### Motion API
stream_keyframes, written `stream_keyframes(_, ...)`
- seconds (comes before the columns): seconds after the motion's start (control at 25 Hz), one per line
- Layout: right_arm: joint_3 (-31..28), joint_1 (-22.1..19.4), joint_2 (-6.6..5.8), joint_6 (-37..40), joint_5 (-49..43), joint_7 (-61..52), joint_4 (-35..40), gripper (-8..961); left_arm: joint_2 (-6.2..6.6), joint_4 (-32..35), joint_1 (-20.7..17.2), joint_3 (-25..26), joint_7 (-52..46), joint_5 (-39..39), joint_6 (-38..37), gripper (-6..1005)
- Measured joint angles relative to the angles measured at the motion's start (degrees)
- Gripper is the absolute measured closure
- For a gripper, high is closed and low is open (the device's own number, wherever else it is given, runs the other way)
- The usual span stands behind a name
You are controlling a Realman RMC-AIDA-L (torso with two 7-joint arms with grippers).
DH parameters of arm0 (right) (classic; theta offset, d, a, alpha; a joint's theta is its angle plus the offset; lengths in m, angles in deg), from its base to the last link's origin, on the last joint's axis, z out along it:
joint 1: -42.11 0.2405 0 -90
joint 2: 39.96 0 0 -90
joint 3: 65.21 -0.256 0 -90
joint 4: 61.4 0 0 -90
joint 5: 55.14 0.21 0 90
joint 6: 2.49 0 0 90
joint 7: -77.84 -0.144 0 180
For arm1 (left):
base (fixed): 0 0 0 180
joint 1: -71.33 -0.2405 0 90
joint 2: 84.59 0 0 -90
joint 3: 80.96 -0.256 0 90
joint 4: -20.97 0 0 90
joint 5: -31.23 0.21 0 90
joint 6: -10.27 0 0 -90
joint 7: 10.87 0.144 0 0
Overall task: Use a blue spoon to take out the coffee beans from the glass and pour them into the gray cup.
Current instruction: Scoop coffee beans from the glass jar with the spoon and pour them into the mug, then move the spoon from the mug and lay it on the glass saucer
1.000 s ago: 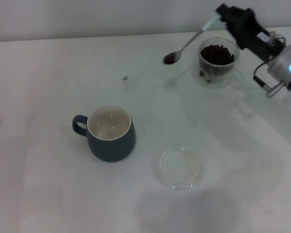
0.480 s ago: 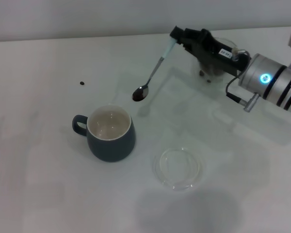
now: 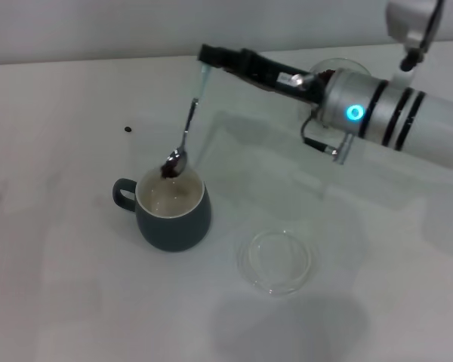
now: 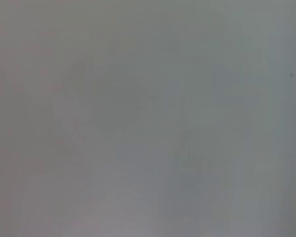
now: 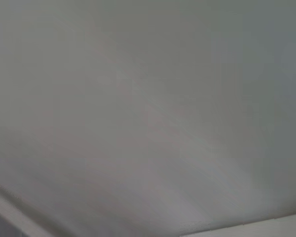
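Observation:
In the head view my right gripper reaches in from the right, shut on the pale-blue handle of the blue spoon. The spoon hangs steeply, its metal bowl carrying dark coffee beans right at the far rim of the gray cup. That dark blue-gray mug stands upright, handle to the left, with a cream inside. The glass sits at the back right, mostly hidden behind my right arm. The left gripper is out of view. Both wrist views show only blank grey surface.
A flat clear round dish lies on the white table right of the mug. One stray bean rests on the table behind and left of the mug.
My right arm has swung left and forward from the glass, carrying the loaded spoon from beside the glass to the mug's rim. The mug and dish have stayed put.

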Motion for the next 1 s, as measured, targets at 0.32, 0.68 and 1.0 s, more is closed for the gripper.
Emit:
stream_keyframes(0.32,1.51,-0.64,-0.02,0.20,0.27,10.35,1.61,807,0.01,0.00,0.24,0.00,0.00,0.00,0.04,137)
stream_keyframes(0.68,-0.50,-3.78,-0.77,-14.06,-0.09,25.54,3.03,808,0.16,-0.05,0.76,0.00,0.00,0.00,0.03,138)
stream_keyframes(1.0,-8.13,-9.51,-4.88,-21.07,-2.13,15.89,-0.10,808,0.18,0.00,1.21,0.00,0.00,0.00,0.02,137)
